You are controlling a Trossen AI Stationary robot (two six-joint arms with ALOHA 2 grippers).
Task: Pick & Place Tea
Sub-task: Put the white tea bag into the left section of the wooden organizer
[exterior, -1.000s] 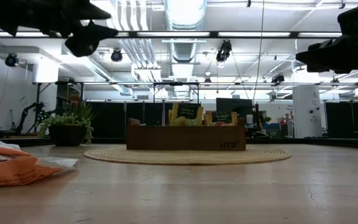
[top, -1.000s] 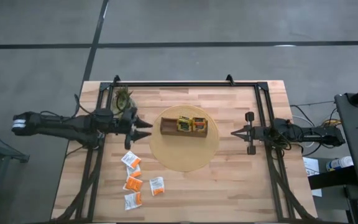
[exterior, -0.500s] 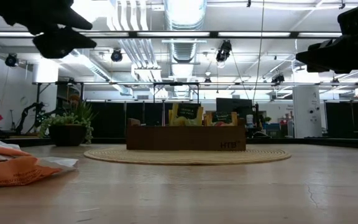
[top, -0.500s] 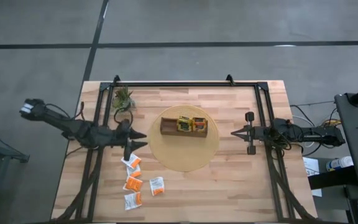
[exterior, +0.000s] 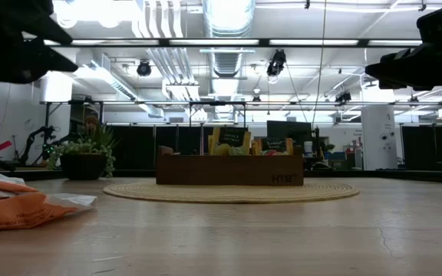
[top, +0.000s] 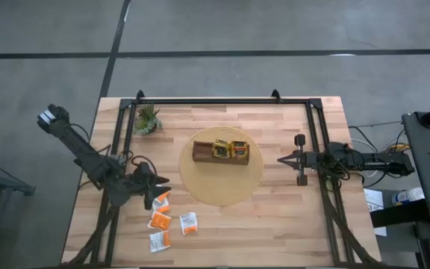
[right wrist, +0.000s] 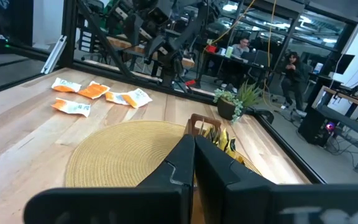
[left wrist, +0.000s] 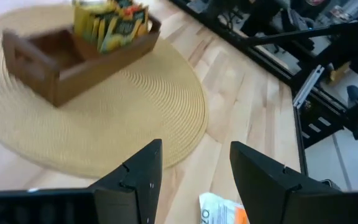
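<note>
On the wooden table (top: 275, 217) lies a round woven mat (top: 221, 166), and on the mat sits a brown wooden tray (top: 220, 153) with dividers. Yellow and dark green tea sachets in the tray (top: 230, 149) stand upright in its middle and right-hand part; the compartment at its left end looks bare.

More tea lies loose on the bare wood, just off the mat's near-left edge: loose orange and white sachets (top: 169, 220), a small scatter of about five, some touching or overlapping. From the level camera at table height they appear as a flat orange and white heap at the near left.

Above the top of that scatter hangs the left gripper (top: 160, 191), on an arm reaching diagonally in from the table's left side. Its two dark fingers (left wrist: 135, 180) stand well apart with nothing between them. Through the gap, its wrist camera sees bare wood, the mat's edge and one corner of a white and orange sachet (left wrist: 219, 208). The gripper is raised off the table and touches no sachet.

At the right side of the table the right gripper (top: 281, 159) waits, pointing toward the mat from just beyond its edge. Its fingers are pressed together and hold nothing.

A small green potted plant (top: 147, 119) stands near the far left corner, well apart from the tray. People sit at desks in the room beyond the table.
</note>
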